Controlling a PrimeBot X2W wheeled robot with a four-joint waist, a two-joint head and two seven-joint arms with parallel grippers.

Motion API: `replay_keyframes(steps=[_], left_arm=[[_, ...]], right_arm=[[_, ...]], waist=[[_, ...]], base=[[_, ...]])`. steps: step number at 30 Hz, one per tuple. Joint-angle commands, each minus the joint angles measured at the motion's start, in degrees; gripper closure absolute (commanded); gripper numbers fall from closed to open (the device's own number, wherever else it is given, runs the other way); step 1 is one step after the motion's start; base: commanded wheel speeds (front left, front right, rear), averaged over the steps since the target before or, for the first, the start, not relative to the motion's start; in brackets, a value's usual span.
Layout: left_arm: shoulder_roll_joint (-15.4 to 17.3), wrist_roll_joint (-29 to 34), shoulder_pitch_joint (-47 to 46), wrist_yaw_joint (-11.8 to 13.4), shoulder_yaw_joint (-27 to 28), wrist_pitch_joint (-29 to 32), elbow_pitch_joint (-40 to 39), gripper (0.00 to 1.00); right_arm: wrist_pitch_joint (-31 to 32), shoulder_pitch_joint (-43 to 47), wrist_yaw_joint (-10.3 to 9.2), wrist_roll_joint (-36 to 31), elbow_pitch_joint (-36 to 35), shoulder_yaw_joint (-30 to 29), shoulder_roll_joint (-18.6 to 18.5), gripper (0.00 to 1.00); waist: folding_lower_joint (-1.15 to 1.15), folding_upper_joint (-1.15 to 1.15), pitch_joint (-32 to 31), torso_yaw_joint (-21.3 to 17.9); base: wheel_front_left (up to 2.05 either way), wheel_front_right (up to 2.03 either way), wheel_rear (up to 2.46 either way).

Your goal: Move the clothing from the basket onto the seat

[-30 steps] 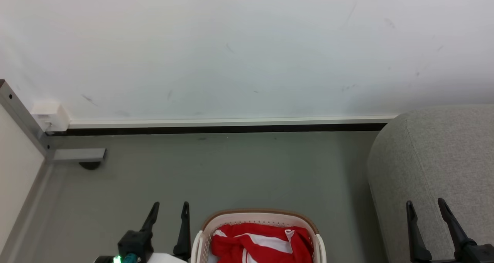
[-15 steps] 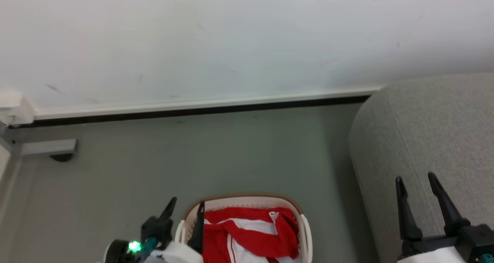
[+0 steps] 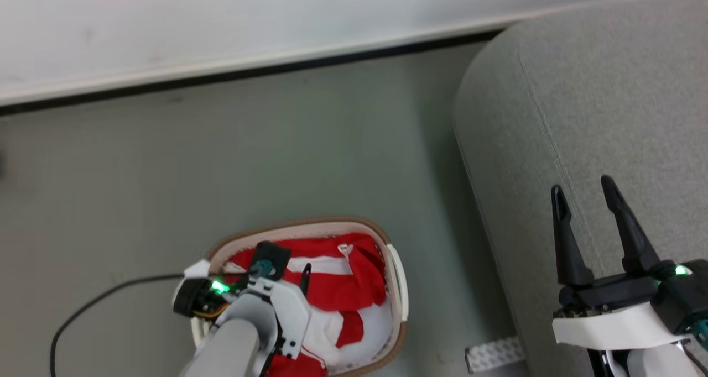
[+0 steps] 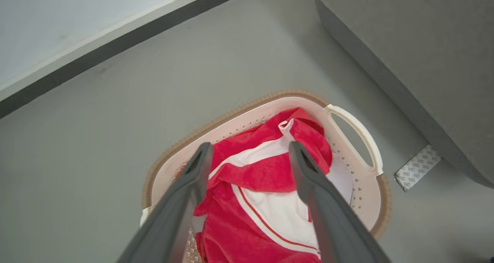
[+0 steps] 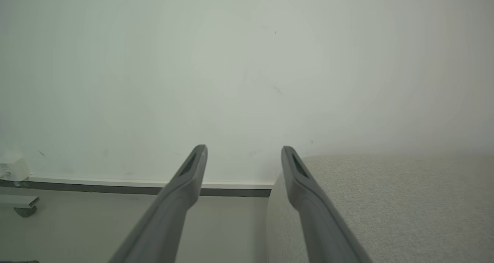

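Presently: basket (image 3: 298,223), lower centre, cream with brown rim, contains clothing (image 3: 354,286), red with white stripes; neck tag unreadable. Left gripper (image 4: 249,155) over it, spread wide, holding nothing. Right gripper (image 3: 582,187), lower right, equally wide and empty, over seat (image 3: 581,89). Floor strip (image 3: 494,354): print illegible.

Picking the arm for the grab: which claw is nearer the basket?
Left. The left claw hangs open directly above the basket, over the red clothes. The right claw is open off to the basket's side, over the grey seat.
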Motion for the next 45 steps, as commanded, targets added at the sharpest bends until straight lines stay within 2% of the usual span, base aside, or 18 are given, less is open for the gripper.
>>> replay_keyframes(steps=[1,6,15,20,29,36,38,41,45], left_arm=[[0.3,0.7,-2.3,-0.2,-0.6,1.1,2.1,0.00],[0.0,-0.6,-8.9,-0.3,-1.8,3.1,7.2,0.00],[0.0,-2.0,-19.0,-0.9,-5.4,5.3,14.7,0.00],[-0.1,-3.2,-22.6,-0.8,-7.3,5.0,17.5,0.00],[1.3,0.8,-30.7,1.4,-11.3,6.6,24.3,0.00],[1.3,-0.1,-30.9,1.4,-11.8,6.8,27.6,0.00],[1.7,-0.2,-30.8,1.3,-12.0,6.6,28.1,1.00],[2.2,-0.9,-30.7,1.7,-11.8,5.0,28.3,1.00],[1.4,-2.8,-29.2,1.9,-10.9,2.4,28.3,1.00]], right_arm=[[0.0,-1.6,-0.12,0.5,-0.9,0.2,-0.2,0.00],[0.0,-5.5,-0.12,1.4,-3.1,1.0,-0.2,0.00],[0.0,-10.6,-0.12,0.7,-6.8,1.2,-0.1,0.00],[0.0,-11.9,-0.12,0.3,-8.7,0.9,-0.2,0.00],[0.0,-12.2,-0.12,1.7,-15.3,2.2,-0.1,0.00],[0.0,-8.8,-0.12,2.1,-17.7,1.2,-0.1,0.00],[0.0,-8.3,-0.12,2.4,-18.0,0.5,-0.1,0.00],[0.0,-8.7,-0.12,3.3,-18.2,-1.5,-0.1,0.00],[0.0,-8.4,-0.12,2.3,-16.9,-2.4,-0.1,0.00]], waist=[[-0.01,0.00,5.5,-2.9],[-0.01,0.00,13.4,-4.4],[-0.01,0.00,25.1,-4.1],[-0.01,0.00,29.1,-4.1],[-0.01,0.00,37.5,-6.2],[-0.01,0.00,38.4,-6.4],[-0.01,0.00,38.3,-6.6],[-0.01,0.00,37.8,-6.7],[-0.01,0.00,34.4,-5.0]], base=[[0.00,0.00,0.00],[0.00,0.00,0.00],[0.00,0.00,0.00],[0.00,0.00,0.00],[0.00,0.00,0.00],[0.00,0.00,0.00],[0.00,0.00,0.00],[0.00,0.00,0.00],[0.00,0.00,0.00]])
